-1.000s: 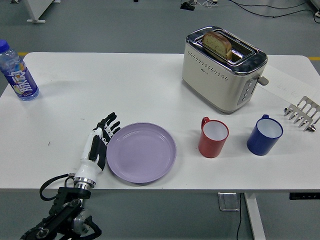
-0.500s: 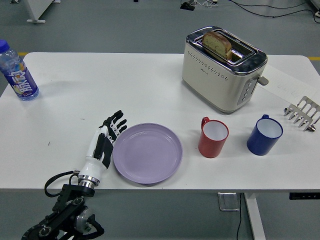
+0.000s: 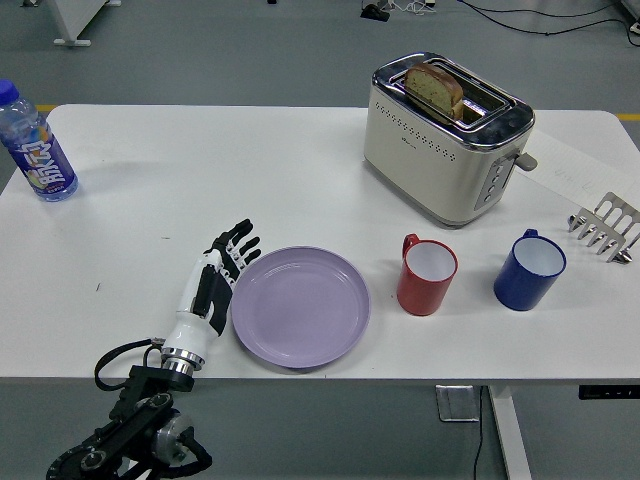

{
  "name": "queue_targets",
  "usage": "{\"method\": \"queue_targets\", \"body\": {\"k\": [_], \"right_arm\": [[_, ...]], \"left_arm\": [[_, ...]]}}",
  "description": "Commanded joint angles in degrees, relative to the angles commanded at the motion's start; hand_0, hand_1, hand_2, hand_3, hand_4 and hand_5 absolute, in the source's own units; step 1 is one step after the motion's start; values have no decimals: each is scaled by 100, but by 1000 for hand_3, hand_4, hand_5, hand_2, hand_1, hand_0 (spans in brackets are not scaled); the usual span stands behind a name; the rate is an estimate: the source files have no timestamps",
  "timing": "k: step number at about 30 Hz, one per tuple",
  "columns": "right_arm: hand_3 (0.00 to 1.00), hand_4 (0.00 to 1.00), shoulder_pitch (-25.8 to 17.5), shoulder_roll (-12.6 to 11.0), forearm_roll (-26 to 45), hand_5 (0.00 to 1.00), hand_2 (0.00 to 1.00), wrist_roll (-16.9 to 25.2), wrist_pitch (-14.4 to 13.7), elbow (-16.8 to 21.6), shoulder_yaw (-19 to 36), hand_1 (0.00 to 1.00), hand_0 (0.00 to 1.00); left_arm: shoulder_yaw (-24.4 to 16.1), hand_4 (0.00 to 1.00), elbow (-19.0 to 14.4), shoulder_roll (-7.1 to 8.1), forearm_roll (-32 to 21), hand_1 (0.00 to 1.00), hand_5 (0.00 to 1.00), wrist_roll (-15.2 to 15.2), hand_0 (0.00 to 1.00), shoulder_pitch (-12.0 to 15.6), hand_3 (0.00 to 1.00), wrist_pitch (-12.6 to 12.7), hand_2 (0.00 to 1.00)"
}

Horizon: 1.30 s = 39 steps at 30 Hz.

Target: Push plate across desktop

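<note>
Our left hand (image 3: 212, 283) is held level just above the table (image 3: 250, 170) near its front edge, fingers (image 3: 238, 246) stretched out and slightly fanned, holding nothing; its inner edge sits against the left rim of the plate (image 3: 300, 306). We see one plate, lilac and empty, resting flat close to the table's near edge, a little left of the middle. Just to its right stand two mugs: a red one (image 3: 427, 274) near the plate's rim but apart from it, and a blue one (image 3: 529, 270) further right, both upright with white insides. Behind the mugs we have one cream toaster (image 3: 445, 138) with a slice of bread (image 3: 435, 89) standing in its slot. One metal toast rack (image 3: 605, 228) sits at the far right edge. One water bottle (image 3: 36, 146) with a blue label stands at the far left, well apart from everything else.
</note>
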Motion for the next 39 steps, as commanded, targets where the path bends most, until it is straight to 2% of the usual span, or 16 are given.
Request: {"method": "queue_targets", "body": {"k": [24, 39], "right_arm": [[665, 252, 20, -1, 19, 282, 714, 4, -3, 0, -14, 641, 657], [665, 253, 6, 2, -5, 282, 714, -13, -8, 0, 5, 641, 657]], "left_arm": [[373, 499, 20, 0, -239, 857, 998, -54, 806, -147, 839, -54, 918], [382, 499, -77, 0, -209, 855, 998, -57, 805, -135, 839, -42, 917]]}}
